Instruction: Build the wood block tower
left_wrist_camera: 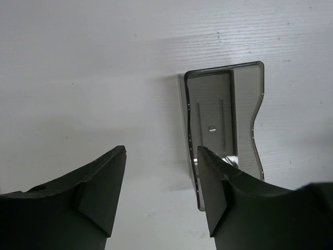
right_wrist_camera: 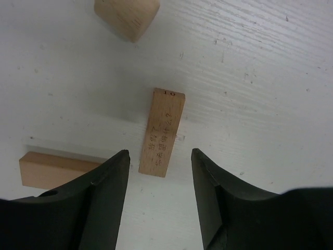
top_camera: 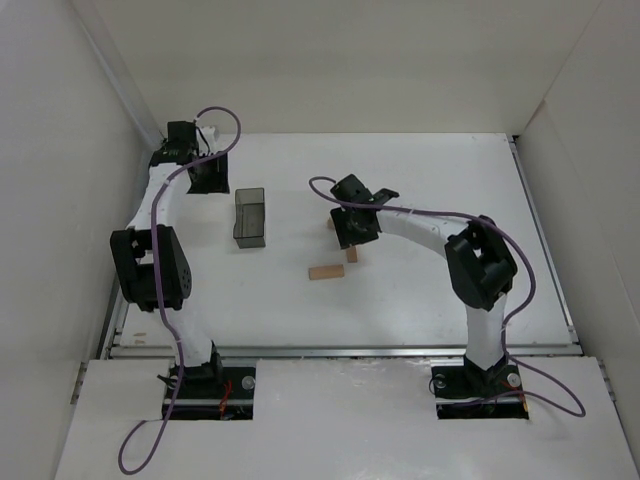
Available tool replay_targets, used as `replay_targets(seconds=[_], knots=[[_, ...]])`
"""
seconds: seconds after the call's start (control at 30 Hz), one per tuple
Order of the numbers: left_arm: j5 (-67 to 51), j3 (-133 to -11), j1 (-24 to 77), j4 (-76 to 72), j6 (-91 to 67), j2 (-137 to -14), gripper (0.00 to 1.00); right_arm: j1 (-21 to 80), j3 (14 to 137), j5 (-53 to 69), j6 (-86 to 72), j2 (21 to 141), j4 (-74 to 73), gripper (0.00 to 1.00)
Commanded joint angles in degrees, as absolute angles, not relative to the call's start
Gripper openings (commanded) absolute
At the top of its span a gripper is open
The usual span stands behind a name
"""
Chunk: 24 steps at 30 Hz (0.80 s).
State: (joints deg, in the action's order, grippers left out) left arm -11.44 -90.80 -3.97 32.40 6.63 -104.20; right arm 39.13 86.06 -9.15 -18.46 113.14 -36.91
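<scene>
Three light-tan wooden pieces lie flat on the white table. In the right wrist view a printed flat bar (right_wrist_camera: 162,133) lies lengthwise just ahead of my open right gripper (right_wrist_camera: 159,152), its near end between the fingertips, untouched. A rounded piece (right_wrist_camera: 126,16) lies farther ahead to the left. A second bar (right_wrist_camera: 52,169) lies at the left, partly hidden by my left finger. From above, my right gripper (top_camera: 352,232) hovers over these pieces, and one bar (top_camera: 326,271) lies in front of it. My left gripper (top_camera: 207,175) is open and empty at the back left.
A dark translucent grey box (top_camera: 250,217) stands between the arms at mid-left. In the left wrist view the box (left_wrist_camera: 223,114) lies ahead of the left gripper (left_wrist_camera: 161,151), its near end behind the right finger. White walls enclose the table on three sides.
</scene>
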Motion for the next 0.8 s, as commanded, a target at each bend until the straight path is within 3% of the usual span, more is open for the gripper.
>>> replay_targets(seconds=[0.0,0.27,0.4,0.5,0.63,0.77], knots=[[-10.55,-92.55,-2.99,33.83,7.12,-100.2,0.54,39.64,88.42,-8.36,-20.92,115.31,-36.91,0.56],[-10.02,-92.55,-1.41,33.84,7.65,-99.14,0.54,40.17,88.42,-8.88,-20.3,118.73,-36.91,0.48],[-11.85,-93.08,-0.88,33.84,8.88,-97.82,0.54,40.17,88.42,-6.94,-19.42,118.22,-35.6,0.0],[-14.67,-94.48,0.17,34.45,11.5,-97.21,0.54,40.17,87.11,-6.33,-15.75,115.41,-32.36,0.0],[-23.88,-97.2,1.32,36.99,21.51,-94.76,0.54,39.11,79.12,-3.01,-6.0,99.12,-19.9,0.0],[-37.15,-99.4,5.52,42.44,38.64,-90.46,0.56,38.58,63.75,13.24,8.06,81.71,2.24,0.0]])
